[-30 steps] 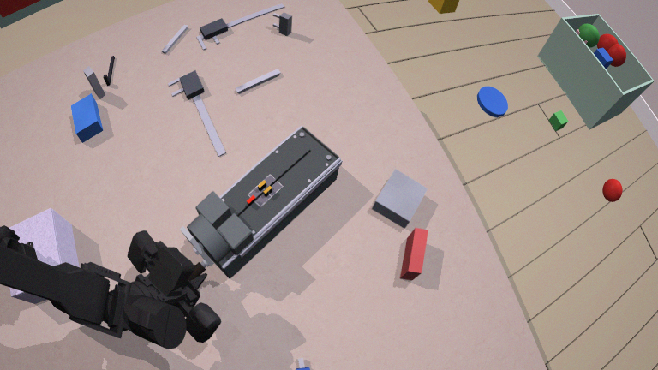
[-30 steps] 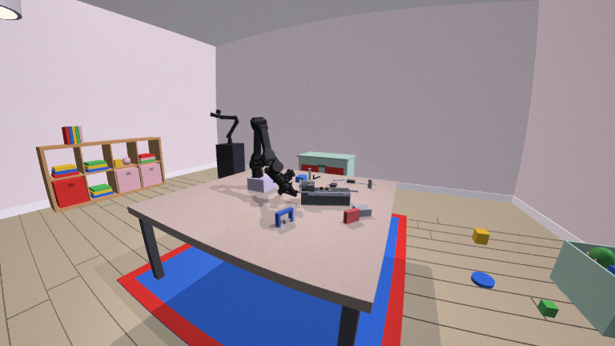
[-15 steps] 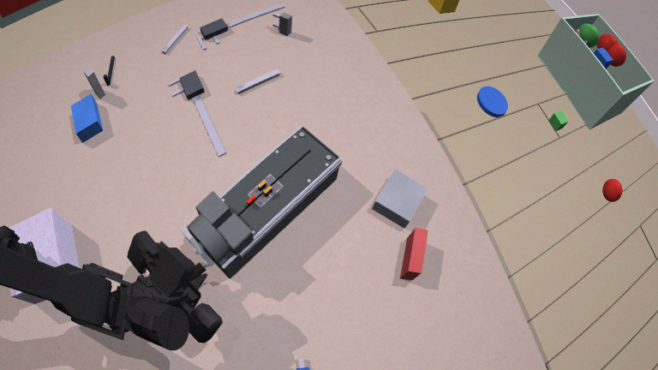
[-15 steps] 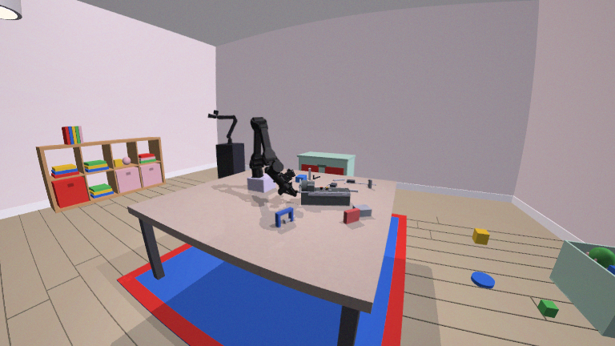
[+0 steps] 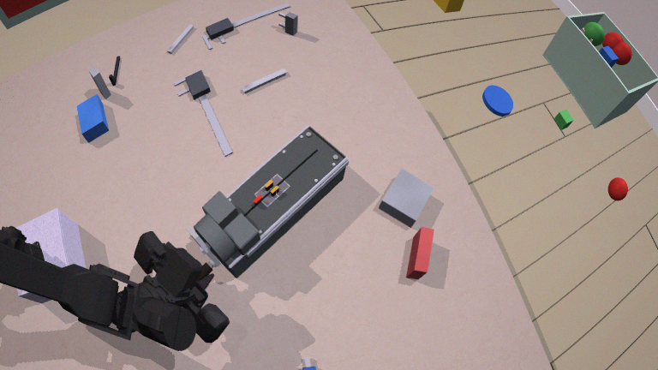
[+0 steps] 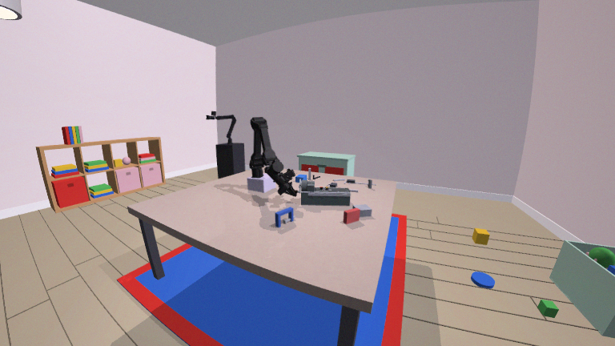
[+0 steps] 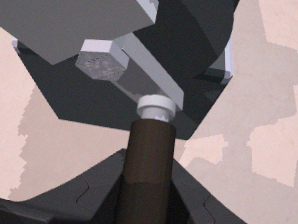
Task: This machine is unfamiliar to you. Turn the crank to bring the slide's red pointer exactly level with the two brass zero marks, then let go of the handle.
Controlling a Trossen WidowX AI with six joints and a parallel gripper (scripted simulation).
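Observation:
The dark grey machine (image 5: 301, 165) (image 6: 325, 199) lies on the table, with its crank at the end nearest the arm. The red pointer (image 5: 258, 199) is in the slot, short of the two brass zero marks (image 5: 268, 184) (image 5: 274, 189), on the crank side; it is not level with them. The crank arm (image 7: 155, 75) runs from a hex hub (image 7: 102, 60) down to the brown handle (image 7: 148, 165), which also shows in the top view (image 5: 203, 272). My gripper (image 5: 206, 277) (image 6: 295, 193) is shut on the handle; in the wrist view its dark fingers stand on both sides of it.
A grey block (image 5: 405, 198) and a red block (image 5: 421, 253) lie beyond the machine's long side. A blue block (image 5: 92, 117) and several grey tool-like pieces lie on its other side. A blue arch (image 6: 283, 216) stands near the table's front. The lilac base block (image 5: 57, 239) is beneath the arm.

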